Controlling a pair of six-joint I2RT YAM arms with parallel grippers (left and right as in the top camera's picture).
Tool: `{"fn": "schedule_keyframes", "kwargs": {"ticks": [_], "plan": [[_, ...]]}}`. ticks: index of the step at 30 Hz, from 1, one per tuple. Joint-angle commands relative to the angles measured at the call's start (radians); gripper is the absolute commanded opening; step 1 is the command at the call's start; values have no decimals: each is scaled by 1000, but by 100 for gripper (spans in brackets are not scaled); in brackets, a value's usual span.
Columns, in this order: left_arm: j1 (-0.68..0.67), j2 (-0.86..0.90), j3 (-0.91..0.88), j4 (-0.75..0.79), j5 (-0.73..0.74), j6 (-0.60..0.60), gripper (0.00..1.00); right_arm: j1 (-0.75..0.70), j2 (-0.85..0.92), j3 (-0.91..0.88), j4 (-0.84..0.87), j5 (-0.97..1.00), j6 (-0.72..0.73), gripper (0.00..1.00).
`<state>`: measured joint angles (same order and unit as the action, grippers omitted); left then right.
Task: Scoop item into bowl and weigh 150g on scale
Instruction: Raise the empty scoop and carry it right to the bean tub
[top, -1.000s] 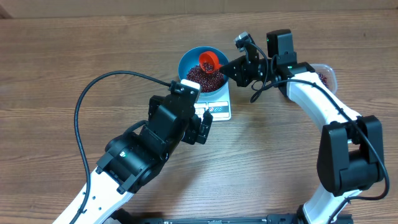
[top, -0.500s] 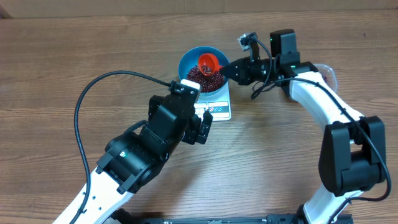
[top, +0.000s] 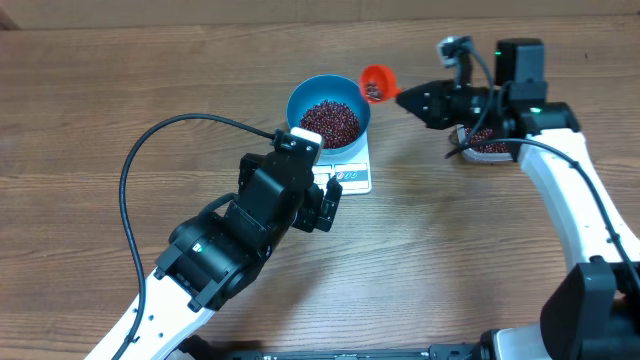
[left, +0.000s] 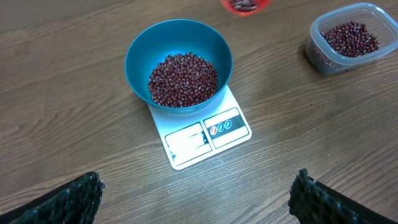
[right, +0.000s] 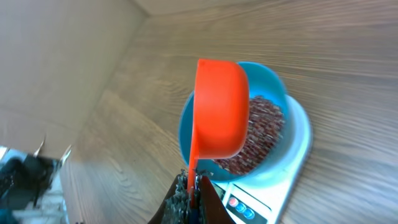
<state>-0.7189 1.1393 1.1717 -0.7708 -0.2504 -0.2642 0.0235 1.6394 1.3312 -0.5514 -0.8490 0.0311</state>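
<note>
Right end effector clamped on round orange scoop; left end effector apart; blue bowl holds granular maroon beans.

1. Overhead: high, straight down; bowl sits upper centre.
2. Left wrist: nearer, slanting down at bowl and scale.
3. Right wrist: closest, tilted, looking past the orange scoop at both.

Fingers clamp orange scoop; beans in bowl.
</note>
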Motion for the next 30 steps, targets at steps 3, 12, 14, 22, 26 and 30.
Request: {"fn": "schedule_keyframes", "kwargs": {"ticks": [3, 12, 14, 22, 26, 30], "plan": [[7, 5, 15, 3, 1, -21, 99, -108, -27, 5, -73, 21, -25, 4], [7, 5, 15, 3, 1, -21, 99, -304, -27, 5, -190, 21, -74, 4], [7, 5, 15, 3, 1, -21, 99, -338, -27, 5, -209, 21, -104, 4], [7, 5, 15, 3, 1, -21, 99, -426, -27, 5, -317, 45, -248, 4], [7, 5, 15, 3, 1, -21, 99, -430, -27, 5, -344, 183, -273, 4], [7, 5, 15, 3, 1, -21, 99, -430, -27, 5, -356, 342, -276, 4]]}}
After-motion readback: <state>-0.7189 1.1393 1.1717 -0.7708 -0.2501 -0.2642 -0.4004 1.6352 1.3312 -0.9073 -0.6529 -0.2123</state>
